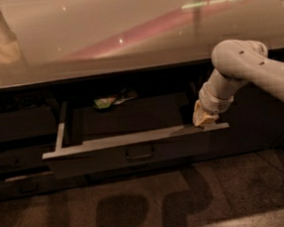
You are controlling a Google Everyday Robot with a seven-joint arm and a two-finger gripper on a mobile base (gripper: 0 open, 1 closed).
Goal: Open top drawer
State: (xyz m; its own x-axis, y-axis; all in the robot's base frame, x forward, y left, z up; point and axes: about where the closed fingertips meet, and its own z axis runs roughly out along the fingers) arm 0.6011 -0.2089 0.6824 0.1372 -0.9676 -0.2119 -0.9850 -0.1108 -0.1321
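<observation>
**A:** Where do things stand?

**B:** The top drawer [101, 156] is out from under the table [125, 32], its tray open to view. The gripper [204, 117] sits at the drawer's right end, touching or just behind the top edge of the front; whether it is open or closed I cannot tell.

**A:** What could go wrong from here?

**B:** Mostly skew, I think; the gripper bears on one corner, while the handle [139, 154] is well to its left at the middle of the front. A further pull from that corner could twist the drawer on its runners and jam it.

**A:** And if it pulls too far?

**B:** The drawer looks nearly out already; more travel might hit the stops hard or tip the tray downward.

**A:** What about backing away?

**B:** If part of the gripper is behind the front, a sideways move would catch the edge and drag the drawer. A straight lift looks safer, though the table edge is above and behind the gripper, and the arm [242, 67] is close to it.

**A:** The contents?

**B:** A green packet [104, 103] lies at the back of the tray, well to the left of the gripper; only a hard jolt would shift it
</observation>
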